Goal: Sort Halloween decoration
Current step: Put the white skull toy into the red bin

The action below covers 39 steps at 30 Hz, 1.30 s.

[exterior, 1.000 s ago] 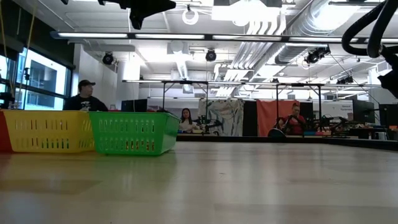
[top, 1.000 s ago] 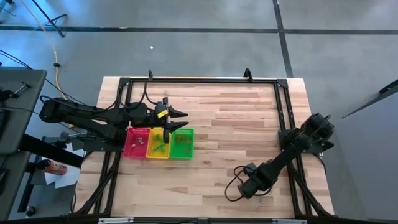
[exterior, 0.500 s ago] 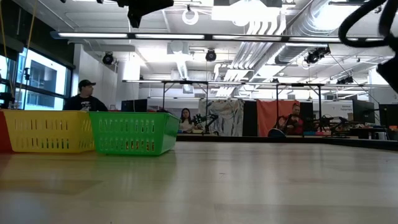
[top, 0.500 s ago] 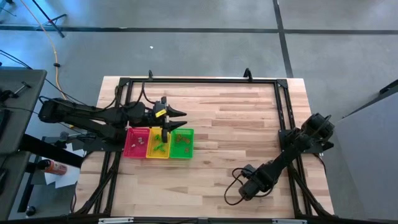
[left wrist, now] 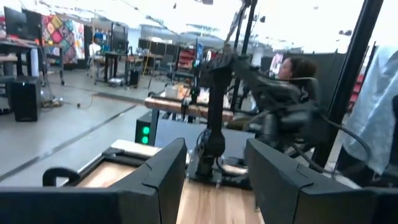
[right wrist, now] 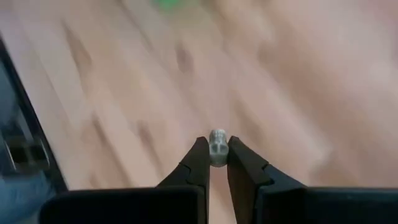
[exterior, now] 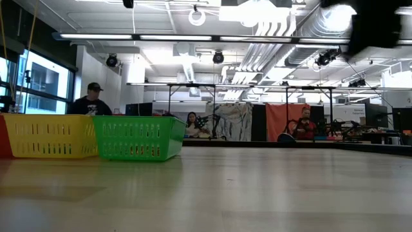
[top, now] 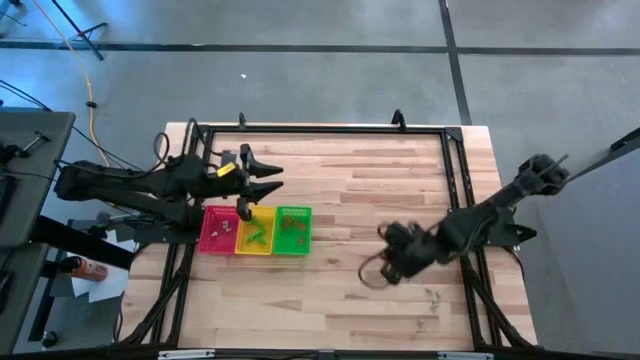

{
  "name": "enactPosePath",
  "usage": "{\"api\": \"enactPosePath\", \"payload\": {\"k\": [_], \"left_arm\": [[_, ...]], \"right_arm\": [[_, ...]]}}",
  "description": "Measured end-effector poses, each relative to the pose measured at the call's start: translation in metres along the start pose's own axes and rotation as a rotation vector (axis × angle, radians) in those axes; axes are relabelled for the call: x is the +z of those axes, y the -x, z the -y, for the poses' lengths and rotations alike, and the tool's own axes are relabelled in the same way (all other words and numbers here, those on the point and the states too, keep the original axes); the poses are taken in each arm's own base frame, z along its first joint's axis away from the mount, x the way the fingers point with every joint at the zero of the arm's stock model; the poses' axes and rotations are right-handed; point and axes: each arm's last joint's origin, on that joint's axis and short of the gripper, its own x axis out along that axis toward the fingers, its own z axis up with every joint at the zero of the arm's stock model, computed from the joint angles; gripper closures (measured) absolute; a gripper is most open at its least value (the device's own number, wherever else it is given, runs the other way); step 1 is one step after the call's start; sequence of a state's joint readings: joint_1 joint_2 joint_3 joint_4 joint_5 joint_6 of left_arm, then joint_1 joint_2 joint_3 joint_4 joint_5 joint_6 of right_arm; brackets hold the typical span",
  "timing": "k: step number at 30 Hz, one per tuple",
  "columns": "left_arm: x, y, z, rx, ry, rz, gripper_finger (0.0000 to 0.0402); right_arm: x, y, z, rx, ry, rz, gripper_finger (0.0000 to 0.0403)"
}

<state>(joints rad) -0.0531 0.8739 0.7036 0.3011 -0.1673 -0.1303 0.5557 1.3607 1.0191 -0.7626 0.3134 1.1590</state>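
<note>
My right gripper [right wrist: 217,155] is over the right half of the table [top: 395,262] and is shut on a tiny pale grey Halloween trinket [right wrist: 217,142]. It is blurred in the high view. A red tray [top: 212,240], a yellow tray [top: 262,246] and a green tray [top: 303,240] stand side by side at the table's left, with small trinkets inside. My left gripper [top: 272,177] hovers open above the trays' far side, its fingers [left wrist: 168,180] pointing level toward the right, with nothing between them. My right gripper pinches the pale grey trinket [right wrist: 217,138] between its two fingertips, only at their free ends. The fingers slant downward. The trinket is lifted clear of the wooden table top.
A few loose specks [top: 432,294] lie on the wood near the right arm. A black frame rail [top: 455,190] borders the table. The wide middle of the table [top: 350,200] is bare wood. People sit in the room behind [exterior: 90,103].
My right gripper has risen from the table near the front right and swung toward the far edge, turning as it went. My left gripper has drawn back toward the table's left edge and risen, leaving the top of the low view.
</note>
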Motion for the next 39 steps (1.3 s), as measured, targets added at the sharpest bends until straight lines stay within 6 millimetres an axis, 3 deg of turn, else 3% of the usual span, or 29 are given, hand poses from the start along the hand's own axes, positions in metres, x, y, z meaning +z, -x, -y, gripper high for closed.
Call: {"api": "enactPosePath", "payload": {"k": [4,11,19,26,39], "left_arm": [[0.004,0.004,0.0,-0.004,0.046,0.018,0.0243],[0.004,0.003,0.0,-0.004,0.055,0.018,0.0243],[-0.003,-0.001,0.0,0.003,0.047,-0.023,0.0243],[-0.008,-0.006,0.0,0.008,0.051,-0.045,0.0243],[-0.008,-0.006,0.0,0.007,0.051,-0.044,0.0243]], "right_arm": [[0.037,0.012,0.007,0.054,0.142,0.213,0.038],[0.103,0.012,0.004,0.133,0.427,0.595,0.038],[0.16,0.019,0.017,0.283,0.517,0.913,0.038],[0.174,0.021,0.027,0.333,0.581,0.969,0.038],[0.175,0.022,0.028,0.368,0.598,0.967,0.038]]}}
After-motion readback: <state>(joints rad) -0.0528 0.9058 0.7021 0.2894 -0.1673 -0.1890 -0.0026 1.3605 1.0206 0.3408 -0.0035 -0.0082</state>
